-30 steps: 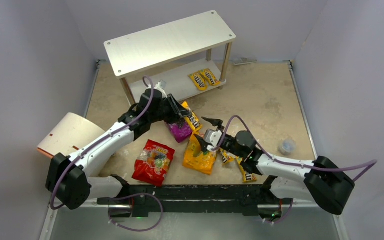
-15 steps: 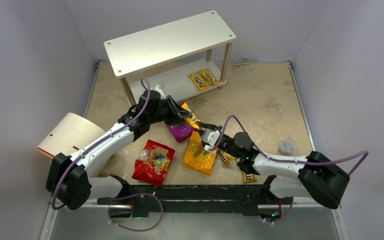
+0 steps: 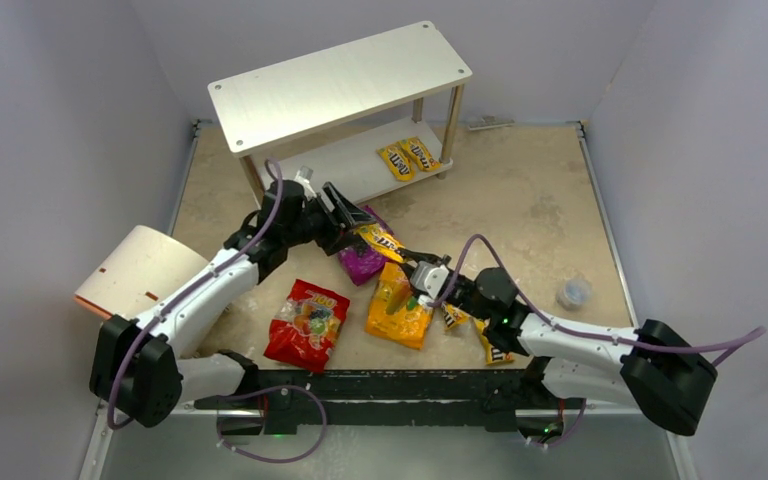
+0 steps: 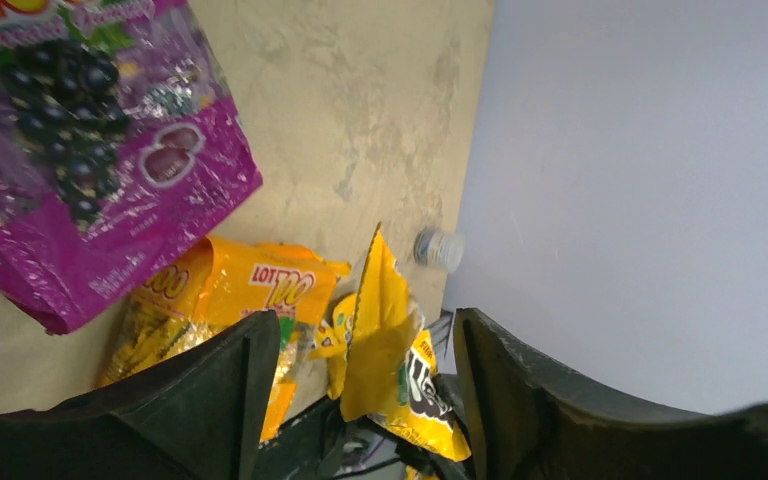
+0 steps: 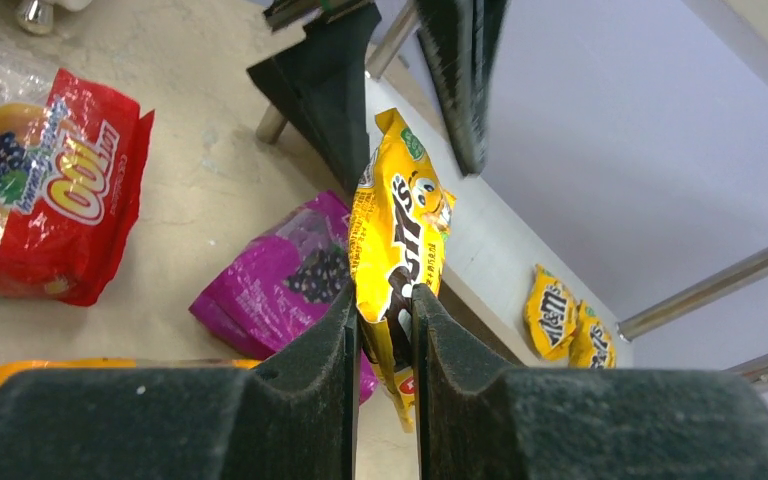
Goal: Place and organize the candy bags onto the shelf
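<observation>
While the right gripper pinches the yellow M&M's packet by its lower end, the left gripper stands parted around its top — aloft beside the purple pouch, short of the shelf. Light, floppy, likely slick: grip a sealed edge.

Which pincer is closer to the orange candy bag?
Right. The right pincer hangs right by the orange bag; the left pincer is farther off, by the purple bag.
</observation>
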Controlling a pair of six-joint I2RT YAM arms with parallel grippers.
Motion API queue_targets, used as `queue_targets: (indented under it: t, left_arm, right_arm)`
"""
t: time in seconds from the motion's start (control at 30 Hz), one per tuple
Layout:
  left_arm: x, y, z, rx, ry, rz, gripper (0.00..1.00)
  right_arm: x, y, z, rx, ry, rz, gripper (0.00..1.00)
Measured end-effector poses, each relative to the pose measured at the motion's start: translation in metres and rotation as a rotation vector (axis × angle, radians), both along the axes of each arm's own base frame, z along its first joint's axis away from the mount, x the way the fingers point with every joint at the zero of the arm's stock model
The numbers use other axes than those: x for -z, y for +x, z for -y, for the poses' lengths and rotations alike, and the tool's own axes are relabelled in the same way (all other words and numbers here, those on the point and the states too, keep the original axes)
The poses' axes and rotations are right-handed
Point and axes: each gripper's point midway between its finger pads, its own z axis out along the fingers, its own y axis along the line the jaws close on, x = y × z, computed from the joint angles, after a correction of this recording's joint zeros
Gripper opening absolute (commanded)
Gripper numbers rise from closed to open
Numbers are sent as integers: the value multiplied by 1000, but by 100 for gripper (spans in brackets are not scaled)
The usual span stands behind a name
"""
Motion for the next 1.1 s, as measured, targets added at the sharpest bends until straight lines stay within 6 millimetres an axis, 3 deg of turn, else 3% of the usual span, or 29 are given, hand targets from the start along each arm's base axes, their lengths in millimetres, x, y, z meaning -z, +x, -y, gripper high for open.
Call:
queue_targets:
  t: [0.1, 0.3, 0.47, 0.6, 0.8, 0.93, 1.1]
  left_arm:
    - [0, 9, -14, -46, 32, 26, 75]
    - [-11, 2, -35, -75, 120, 118, 79]
    - [-33, -9, -74, -172, 241, 253, 86]
    - [-58, -27, -107, -264, 288, 395, 89]
    - [-47, -49, -144, -355, 383, 443, 92]
    - [-36, -56, -159, -386, 441, 431, 92]
    - [-36, -59, -167, -413, 458, 437, 94]
  right_arm:
    - [9, 2, 0, 6, -37, -17, 0]
    - [24, 14, -6, 35, -129, -41, 0]
    - [26, 39, -17, 90, -197, -15, 0]
    - [30, 77, -33, 154, -261, 8, 0]
    - [51, 148, -39, 302, -338, 6, 0]
    - [59, 181, -41, 364, -337, 14, 0]
    - [66, 218, -50, 414, -338, 42, 0]
